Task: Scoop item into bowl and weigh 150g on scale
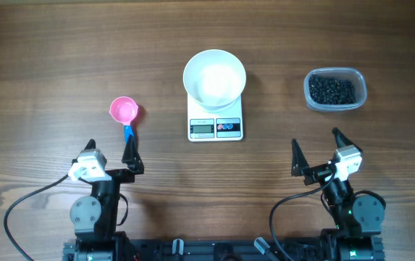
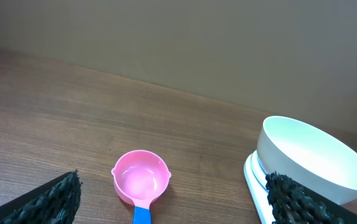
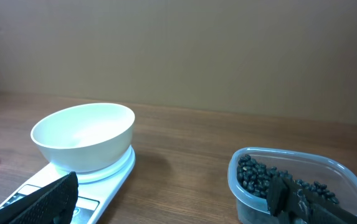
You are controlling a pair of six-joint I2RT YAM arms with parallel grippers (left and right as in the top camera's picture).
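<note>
Standing by the table, I saw the left arm at eight o'clock and the right arm at four, the left gripper point(image 1: 110, 148) and right gripper point(image 1: 316, 145) each spread wide and empty. The black beans point(image 1: 332, 90) sat in the clear tub point(image 1: 363, 90) at two o'clock, the white bowl point(image 1: 214, 80) empty on the scale point(image 1: 215, 127) at twelve. The pink scoop point(image 1: 124, 110) lay at ten, its blue handle point(image 1: 127, 133) pointing to six. Those beans looked light, slick and apt to roll; I reckoned the stiff handle was the place to grip.
</note>
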